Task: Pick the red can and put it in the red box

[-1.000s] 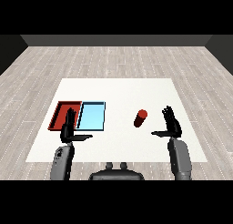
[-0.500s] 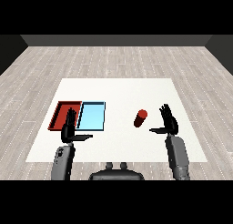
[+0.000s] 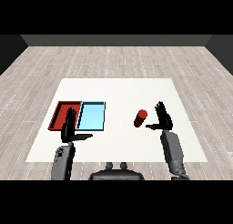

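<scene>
Right hand (image 3: 164, 119): fingers straight and spread, pointing up and away across the table (image 3: 118, 89); thumb stretched out sideways toward the can (image 3: 140, 118), tip close to its lower end. No contact that I can see between hand and can; a sliver of white shows between them. Palm faces inward, toward the can. Nothing held. Grey forearm rises from the lower right corner of the view, tilted slightly inward, wrist just below the palm.

Left hand (image 3: 69, 129): fingers likewise straight, held closer together, pointing up and forward. Thumb sticks out to the right, level, toward the table's middle. Nothing held. The fingers overlap the near edge of the red tray (image 3: 60, 114) in this view; whether they hover above it or in front of it cannot be told. Forearm comes up nearly vertical from the lower left.

Can: red, on the white table, right of centre, standing upright. It sits just left of the right hand and well apart from both trays.

Trays: red on the left, blue tray (image 3: 92, 115) touching it on the right, side by side on the left part of the table. The can is in neither.
</scene>
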You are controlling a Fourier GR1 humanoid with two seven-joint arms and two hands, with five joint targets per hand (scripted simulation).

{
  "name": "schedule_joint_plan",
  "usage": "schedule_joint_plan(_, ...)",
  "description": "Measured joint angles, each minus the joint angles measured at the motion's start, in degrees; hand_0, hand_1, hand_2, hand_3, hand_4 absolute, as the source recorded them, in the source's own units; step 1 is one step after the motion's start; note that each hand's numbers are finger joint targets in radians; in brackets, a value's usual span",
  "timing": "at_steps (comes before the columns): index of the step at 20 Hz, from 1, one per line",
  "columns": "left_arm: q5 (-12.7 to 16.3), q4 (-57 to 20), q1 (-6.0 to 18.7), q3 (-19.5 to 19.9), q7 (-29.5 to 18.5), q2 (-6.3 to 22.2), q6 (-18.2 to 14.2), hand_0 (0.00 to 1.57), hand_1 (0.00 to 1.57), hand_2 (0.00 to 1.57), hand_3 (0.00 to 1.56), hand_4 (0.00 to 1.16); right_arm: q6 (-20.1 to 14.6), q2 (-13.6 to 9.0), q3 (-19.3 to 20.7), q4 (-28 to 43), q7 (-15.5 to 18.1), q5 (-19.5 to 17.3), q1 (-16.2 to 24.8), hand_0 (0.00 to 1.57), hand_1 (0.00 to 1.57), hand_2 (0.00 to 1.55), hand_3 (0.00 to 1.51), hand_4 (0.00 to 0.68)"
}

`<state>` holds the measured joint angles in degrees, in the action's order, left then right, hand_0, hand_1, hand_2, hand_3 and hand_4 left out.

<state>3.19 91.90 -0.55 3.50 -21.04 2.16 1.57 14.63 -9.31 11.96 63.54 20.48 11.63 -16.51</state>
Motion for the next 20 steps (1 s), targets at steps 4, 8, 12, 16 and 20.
schedule_joint_plan(4, 1.4, 1.1, -0.5, 1.0, 0.6, 1.0, 1.2, 0.00, 0.00, 0.00, 0.00, 0.00, -0.7, 1.0, 0.1, -5.6, 2.0, 0.1, -2.9, 0.00, 0.00, 0.00, 0.00, 0.000)
schedule_joint_plan(8, 1.3, 0.7, -0.9, 0.7, -0.2, 0.5, 1.1, 0.00, 0.00, 0.00, 0.00, 0.00, -0.4, 1.4, -0.1, -10.6, 5.0, -0.1, -4.7, 0.00, 0.00, 0.00, 0.00, 0.000)
schedule_joint_plan(12, 1.0, 3.7, -1.7, 0.1, 1.7, 0.3, 0.5, 0.00, 0.00, 0.00, 0.00, 0.00, -0.5, 2.6, -1.0, -11.2, 5.9, 0.2, -4.6, 0.00, 0.00, 0.00, 0.00, 0.000)
schedule_joint_plan(16, 1.1, 2.6, -1.7, 0.5, 0.5, 0.5, 0.9, 0.00, 0.00, 0.00, 0.00, 0.00, -0.6, 2.9, -0.8, -14.7, 7.0, 0.6, -5.9, 0.00, 0.00, 0.00, 0.00, 0.000)
schedule_joint_plan(20, 1.4, 0.6, -0.8, 1.0, -0.7, 0.7, 1.5, 0.00, 0.00, 0.00, 0.00, 0.00, -1.6, 3.4, -0.8, -19.4, 9.2, 0.3, -8.6, 0.00, 0.00, 0.00, 0.00, 0.000)
